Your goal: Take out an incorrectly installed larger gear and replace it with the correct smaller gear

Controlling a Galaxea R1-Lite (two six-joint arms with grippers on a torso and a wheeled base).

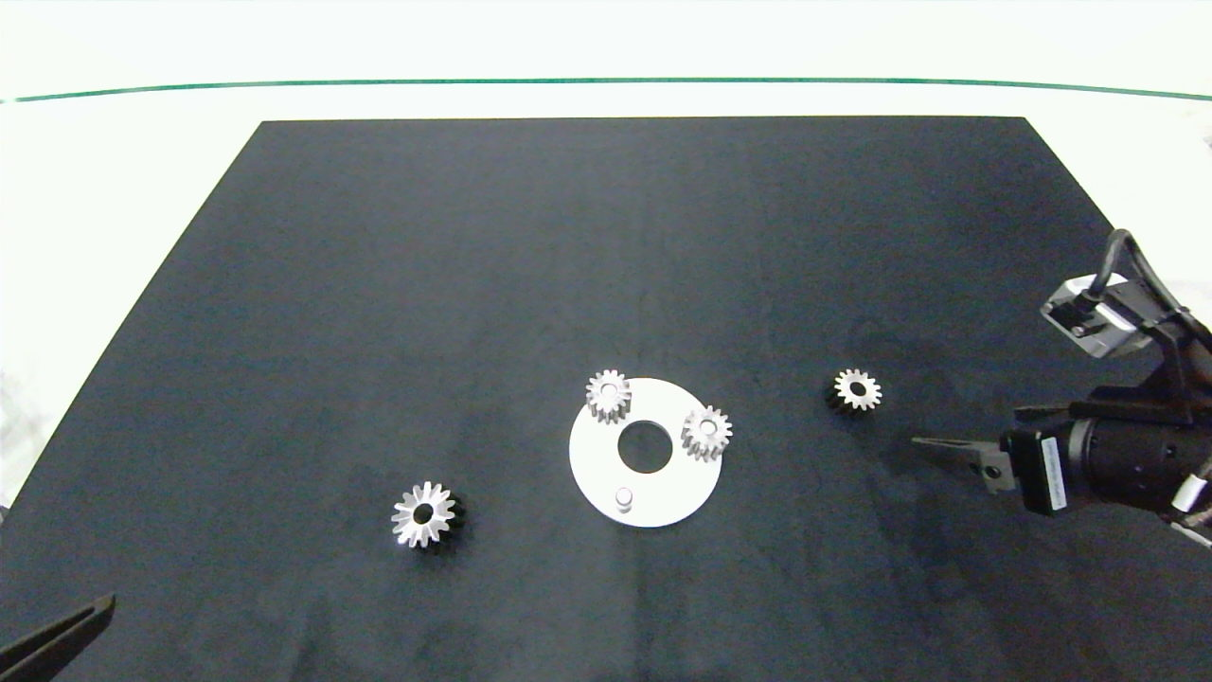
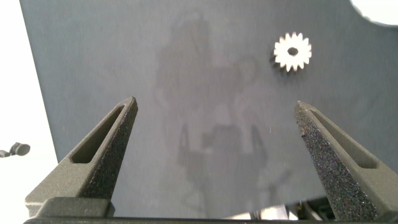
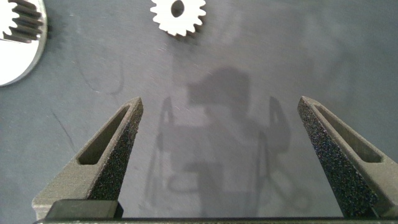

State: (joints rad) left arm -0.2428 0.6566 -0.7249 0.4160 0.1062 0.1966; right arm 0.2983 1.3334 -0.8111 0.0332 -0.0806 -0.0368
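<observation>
With both sets of jaws spread and empty, larger gear (image 1: 423,513) off the disc (image 1: 606,469), smaller gear (image 1: 858,389) beside right gripper (image 1: 933,443).

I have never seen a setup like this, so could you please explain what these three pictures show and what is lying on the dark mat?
This is a two-armed robot working at a table. The wide picture comes from a camera overhead; the other two come from cameras on each wrist, looking out between that gripper's own two grey fingers.

On the black mat lies a white disc with a centre hole. Two small gears sit on it, and one peg stands bare. A third small gear lies loose to the disc's right, just ahead of the right gripper. The larger gear, with long pointed teeth, lies on the mat to the disc's left. The left gripper only just enters at the bottom left corner.

Both grippers are open and hold nothing.
</observation>
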